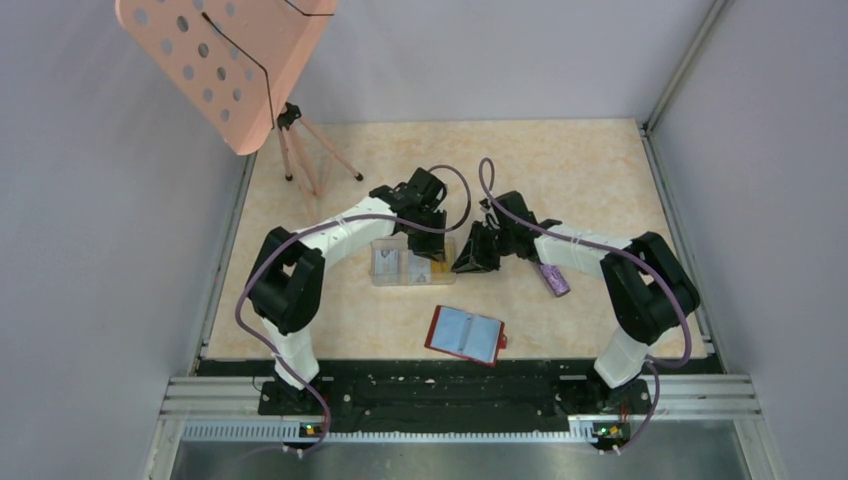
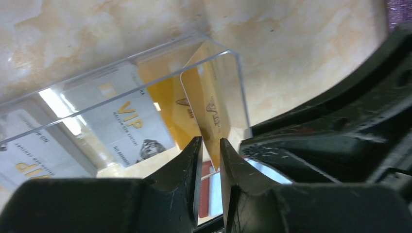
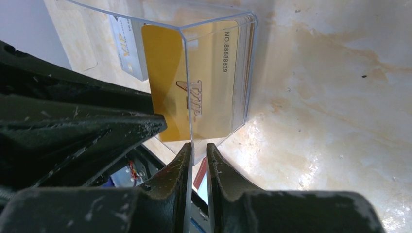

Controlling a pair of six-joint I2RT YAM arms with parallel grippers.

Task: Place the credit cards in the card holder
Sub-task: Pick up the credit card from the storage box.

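Note:
A clear plastic tray is at mid-table, with pale blue-white VIP credit cards [image 2: 121, 121] lying flat in it. My left gripper [image 1: 432, 250] is part open around a yellow-orange credit card [image 2: 204, 102] that stands on edge, tilted, at the tray's right end [image 2: 238, 87]. The left gripper's tips [image 2: 210, 145] are either side of the card's lower corner. My right gripper [image 1: 470, 262] is shut on the tray's clear end wall [image 3: 250, 58], its tips [image 3: 197, 148] straddling the wall's edge. The yellow card [image 3: 167, 82] shows behind that wall.
The card holder, an open red wallet [image 1: 465, 335] with pale blue pockets, lies near the front edge. A purple object [image 1: 553, 278] lies beside the right arm. A pink perforated music stand [image 1: 230, 60] on a tripod [image 1: 300, 160] stands at the back left. Grey walls enclose the table.

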